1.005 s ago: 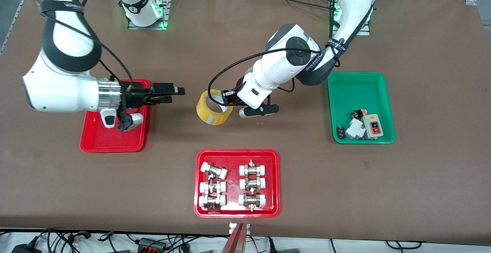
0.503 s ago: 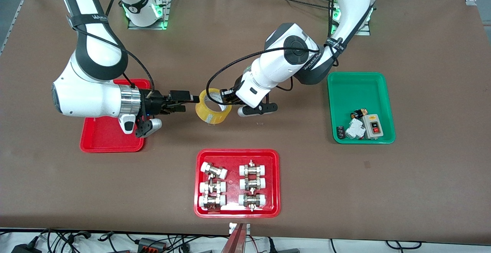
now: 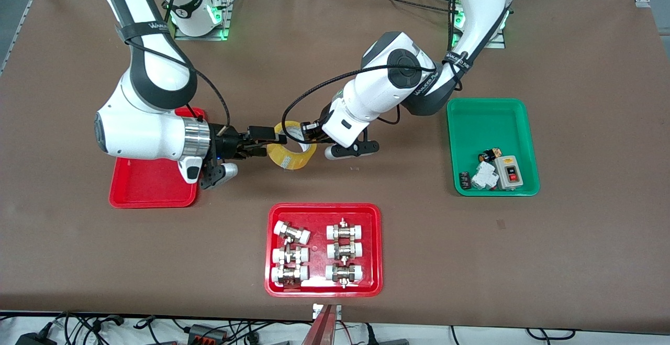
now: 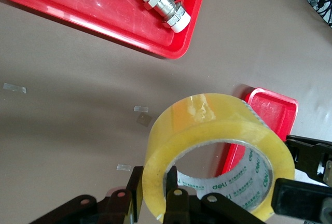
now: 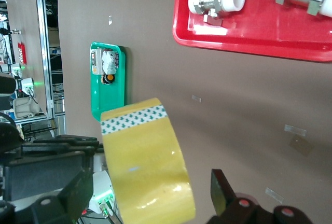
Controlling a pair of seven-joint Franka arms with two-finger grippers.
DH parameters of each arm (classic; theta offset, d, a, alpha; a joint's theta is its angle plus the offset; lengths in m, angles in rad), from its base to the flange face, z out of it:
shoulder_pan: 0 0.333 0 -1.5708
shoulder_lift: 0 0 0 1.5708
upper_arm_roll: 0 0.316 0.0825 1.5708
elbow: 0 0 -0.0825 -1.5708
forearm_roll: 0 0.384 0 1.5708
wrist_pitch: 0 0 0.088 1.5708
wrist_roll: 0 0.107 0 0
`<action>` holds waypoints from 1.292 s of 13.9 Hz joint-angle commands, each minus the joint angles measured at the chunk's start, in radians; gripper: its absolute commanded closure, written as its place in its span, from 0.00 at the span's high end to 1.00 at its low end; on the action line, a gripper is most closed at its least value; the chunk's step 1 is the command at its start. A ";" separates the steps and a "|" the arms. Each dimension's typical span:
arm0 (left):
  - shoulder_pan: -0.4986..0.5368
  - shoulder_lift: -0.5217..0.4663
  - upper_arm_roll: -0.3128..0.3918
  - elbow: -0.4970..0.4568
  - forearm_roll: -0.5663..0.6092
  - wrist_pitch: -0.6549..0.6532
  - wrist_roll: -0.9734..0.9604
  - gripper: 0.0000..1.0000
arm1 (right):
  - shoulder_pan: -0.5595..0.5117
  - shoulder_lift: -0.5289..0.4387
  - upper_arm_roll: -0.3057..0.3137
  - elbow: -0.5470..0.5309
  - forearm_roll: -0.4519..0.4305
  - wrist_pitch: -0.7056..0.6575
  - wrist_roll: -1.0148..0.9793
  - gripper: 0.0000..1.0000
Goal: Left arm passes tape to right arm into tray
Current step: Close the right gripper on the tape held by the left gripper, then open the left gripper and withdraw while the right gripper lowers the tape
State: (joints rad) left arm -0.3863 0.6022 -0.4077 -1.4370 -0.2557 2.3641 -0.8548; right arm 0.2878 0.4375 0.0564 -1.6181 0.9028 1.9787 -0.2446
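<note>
Left gripper (image 3: 310, 134) was clamped through the tape (image 3: 291, 152), held above the counter (image 3: 335, 73); right gripper (image 3: 268, 141) stood open astride its rim. Release too early and the roll likely drops short of the tray (image 3: 141, 190)

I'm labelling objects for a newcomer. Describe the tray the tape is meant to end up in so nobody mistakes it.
Start at the right arm's end of the table. The tray lies there, partly under the right arm. It is red like the fittings tray, but no contents show, and the third tray is green.
</note>
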 commanded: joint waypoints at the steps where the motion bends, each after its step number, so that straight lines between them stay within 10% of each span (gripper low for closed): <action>1: -0.014 0.014 0.007 0.035 0.026 0.003 -0.021 0.06 | 0.005 0.010 -0.004 0.018 0.021 0.006 -0.019 0.92; 3: -0.014 0.014 0.006 0.035 0.026 0.003 -0.021 0.06 | 0.005 0.010 -0.004 0.018 0.011 0.006 -0.021 0.33; 5: -0.014 0.014 0.007 0.036 0.026 0.003 -0.021 0.06 | 0.002 0.009 -0.006 0.023 0.007 0.003 -0.028 0.00; 9: -0.009 0.013 0.006 0.037 0.023 -0.002 -0.024 0.15 | -0.001 0.009 -0.006 0.033 -0.001 -0.004 -0.088 0.00; 12: 0.010 0.005 0.012 0.038 0.057 -0.022 -0.009 1.00 | -0.002 0.009 -0.006 0.035 0.001 -0.004 -0.082 0.00; 18: 0.141 -0.041 -0.005 0.050 0.099 -0.251 0.173 1.00 | -0.070 0.010 -0.015 0.040 -0.030 -0.099 -0.111 0.00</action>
State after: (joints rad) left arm -0.2708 0.5921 -0.4012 -1.3917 -0.1803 2.1982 -0.7263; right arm 0.2765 0.4384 0.0379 -1.6066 0.8907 1.9621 -0.3216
